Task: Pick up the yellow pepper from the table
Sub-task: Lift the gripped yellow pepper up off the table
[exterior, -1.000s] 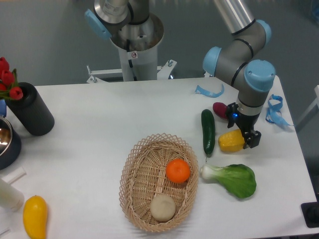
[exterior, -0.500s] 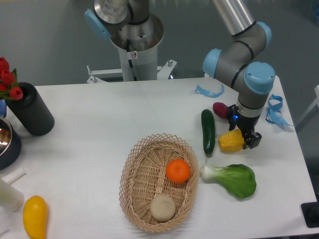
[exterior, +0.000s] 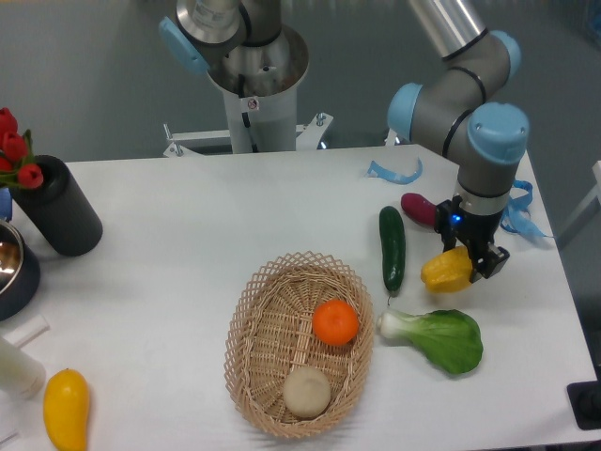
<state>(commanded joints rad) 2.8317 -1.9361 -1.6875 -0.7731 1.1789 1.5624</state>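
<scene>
The gripper (exterior: 479,266) and yellow pepper (exterior: 445,272) have shifted right together.

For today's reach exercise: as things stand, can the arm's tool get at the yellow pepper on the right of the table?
Probably yes. The tool appears already closed on the yellow pepper, at its right side. The cucumber and the bok choy lie apart from it, so nothing blocks the way.

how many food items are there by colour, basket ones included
yellow: 2 – yellow pepper in the gripper, teardrop fruit
green: 2 – cucumber, bok choy
orange: 1 – orange
beige: 1 – round item
purple-red: 1 – item behind the arm
total: 7
</scene>
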